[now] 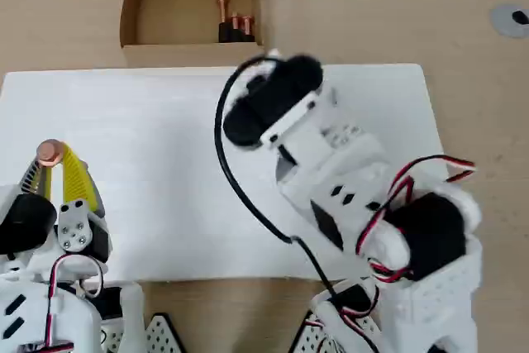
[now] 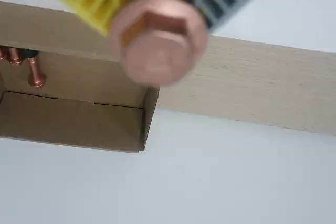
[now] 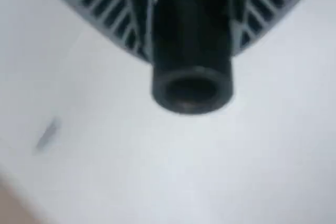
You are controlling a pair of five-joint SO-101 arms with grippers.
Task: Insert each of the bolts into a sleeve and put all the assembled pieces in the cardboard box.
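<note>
left hand (image 1: 51, 164) clenched on bolt (image 1: 50, 152), head clear of the grip | right hand (image 3: 191, 51) grasping sleeve (image 3: 192, 90), bore open beyond the grip, likely for mating | cardboard box (image 1: 130, 6) ahead of left hand, well apart, holding assembled pieces (image 1: 234, 26)

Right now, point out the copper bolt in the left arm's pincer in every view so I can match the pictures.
High view: the copper bolt sits near the left edge, clamped in the left pincer over the white mat.
Left wrist view: the copper bolt's head looms close up, with the cardboard box beyond it.
Right wrist view: the right pincer grips a black sleeve over the white mat.
Shared landmark: the white mat.
</note>
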